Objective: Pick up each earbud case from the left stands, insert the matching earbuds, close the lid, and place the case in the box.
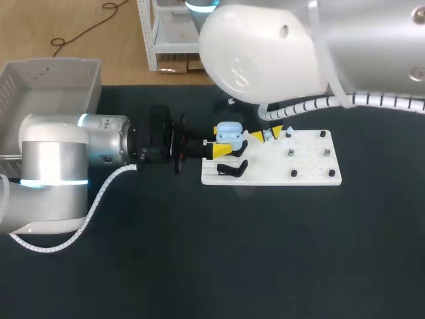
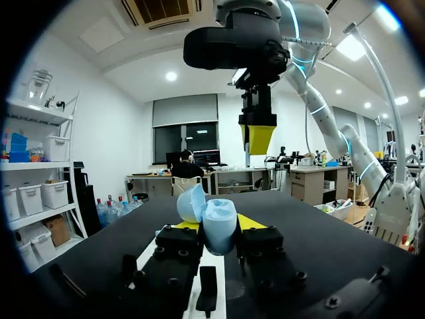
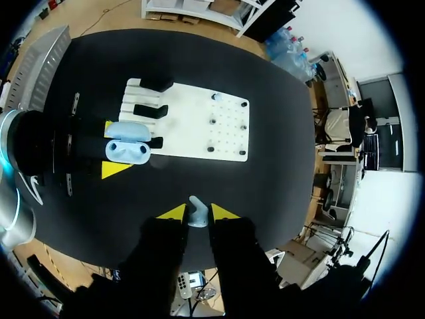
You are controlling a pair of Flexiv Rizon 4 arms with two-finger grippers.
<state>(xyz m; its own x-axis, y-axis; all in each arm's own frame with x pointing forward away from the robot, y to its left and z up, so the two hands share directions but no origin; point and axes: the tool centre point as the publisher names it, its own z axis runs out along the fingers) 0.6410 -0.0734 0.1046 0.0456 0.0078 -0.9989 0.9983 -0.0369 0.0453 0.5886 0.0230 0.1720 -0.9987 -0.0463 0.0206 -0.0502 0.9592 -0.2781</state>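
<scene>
Open blue case (image 1: 229,133) in left fingers (image 1: 223,151), earbud (image 3: 197,214) pinched in right fingers (image 3: 174,212)

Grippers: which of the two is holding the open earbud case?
The left gripper, shut on the light blue earbud case with its lid up. The right gripper pinches only a small pale earbud.
</scene>
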